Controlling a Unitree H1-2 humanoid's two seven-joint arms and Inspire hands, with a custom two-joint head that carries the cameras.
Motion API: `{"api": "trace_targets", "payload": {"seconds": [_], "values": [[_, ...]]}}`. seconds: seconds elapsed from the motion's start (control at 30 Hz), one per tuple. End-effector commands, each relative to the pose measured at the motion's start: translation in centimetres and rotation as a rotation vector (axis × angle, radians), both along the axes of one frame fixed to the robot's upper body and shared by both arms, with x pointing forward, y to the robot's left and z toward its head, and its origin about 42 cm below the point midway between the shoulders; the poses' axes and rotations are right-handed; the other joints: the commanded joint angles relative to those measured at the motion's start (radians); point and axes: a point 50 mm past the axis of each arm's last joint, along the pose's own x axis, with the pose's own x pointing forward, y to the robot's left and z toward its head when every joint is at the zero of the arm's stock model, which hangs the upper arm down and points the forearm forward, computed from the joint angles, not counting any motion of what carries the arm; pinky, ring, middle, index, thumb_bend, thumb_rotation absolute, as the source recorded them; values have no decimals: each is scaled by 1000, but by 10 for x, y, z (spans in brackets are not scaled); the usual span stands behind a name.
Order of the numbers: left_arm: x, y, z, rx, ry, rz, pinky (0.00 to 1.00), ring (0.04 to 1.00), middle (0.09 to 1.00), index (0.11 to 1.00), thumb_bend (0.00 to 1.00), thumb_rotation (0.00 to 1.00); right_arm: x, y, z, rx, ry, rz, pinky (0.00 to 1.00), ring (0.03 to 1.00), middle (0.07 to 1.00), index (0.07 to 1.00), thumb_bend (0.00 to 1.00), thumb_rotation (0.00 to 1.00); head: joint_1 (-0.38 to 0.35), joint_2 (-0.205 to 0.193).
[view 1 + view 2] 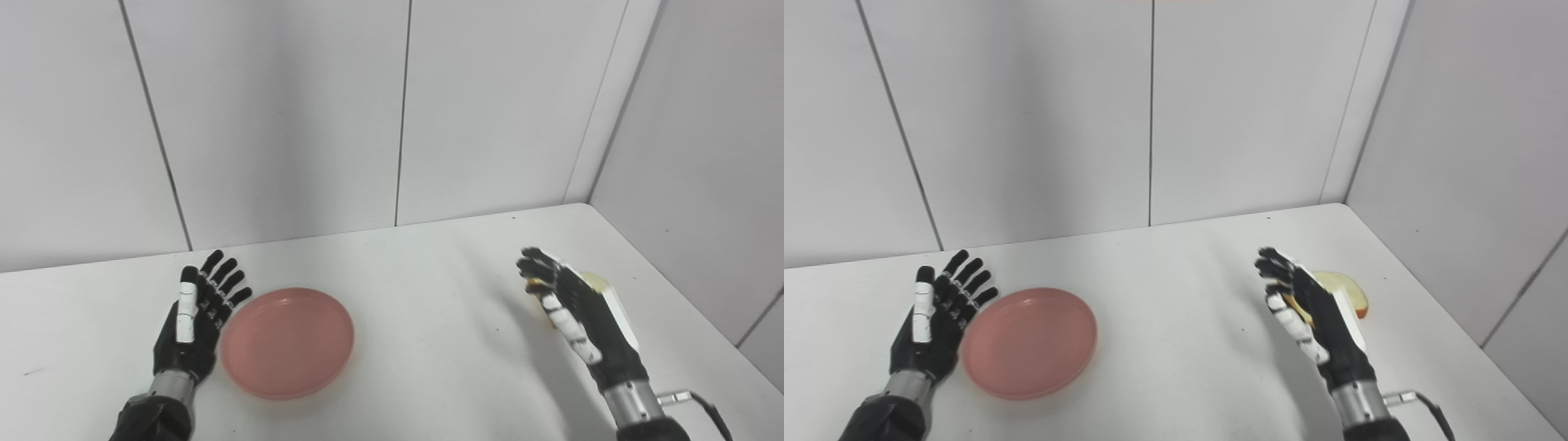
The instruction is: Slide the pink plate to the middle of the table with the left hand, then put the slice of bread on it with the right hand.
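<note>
The pink plate (287, 343) lies on the white table (416, 343), left of its middle. My left hand (195, 321) rests flat and open against the plate's left rim, fingers spread and pointing away from me. On the right, the slice of bread (1346, 291) lies on the table, pale with a brown crust. My right hand (1309, 315) is held over the bread, fingers reaching past its far left side. It hides much of the slice. A strip of crust shows between the thumb and fingers. Whether the hand touches the bread is unclear.
White wall panels close off the table at the back and along the right side. The table's right edge (1445, 343) runs close beside the bread. A cable (704, 407) trails from my right wrist.
</note>
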Motion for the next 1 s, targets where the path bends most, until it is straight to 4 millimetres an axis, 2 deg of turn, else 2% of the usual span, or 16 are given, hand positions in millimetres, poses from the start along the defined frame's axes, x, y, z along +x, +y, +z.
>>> {"api": "trace_targets", "payload": {"seconds": [0.0,0.07,0.17,0.3,0.37,0.43,0.5,0.63,0.83,0.97], "values": [[-9,6,-14,8,42,2,798,894,903,903,957,847,9,-25,27,-129,-25,-11,717,790,807,829,857,942,-1,1],[-9,7,-14,8,46,3,798,896,905,904,959,843,15,-39,37,-243,-25,-23,718,791,818,841,842,974,-1,1],[-9,7,-14,5,47,6,808,900,907,906,954,840,24,-59,55,-401,-2,-49,752,811,834,843,876,983,0,-1],[-8,7,-14,8,39,5,804,900,907,904,952,841,34,-81,76,-561,86,-36,842,882,880,851,925,880,2,-2],[-8,7,-13,10,38,5,801,896,904,902,947,844,38,-92,83,-668,121,-43,868,918,899,870,957,875,2,-2],[-8,7,-13,12,38,6,799,893,901,900,947,844,43,-102,87,-729,142,-50,867,922,899,872,974,850,5,-3],[-8,7,-13,13,38,6,800,892,899,898,952,844,47,-109,88,-777,153,-64,851,920,901,869,996,679,5,-3],[-9,6,-12,7,40,5,799,891,898,895,953,841,54,-123,85,-885,175,-116,827,914,911,874,1000,531,10,1],[-10,4,-11,12,38,-3,804,899,902,900,944,850,64,-137,84,-966,229,-111,849,919,926,896,1000,437,7,4],[-11,4,-12,23,34,-7,808,902,905,903,941,858,72,-142,91,-1011,288,-64,899,940,938,914,1000,434,8,-2]]}}
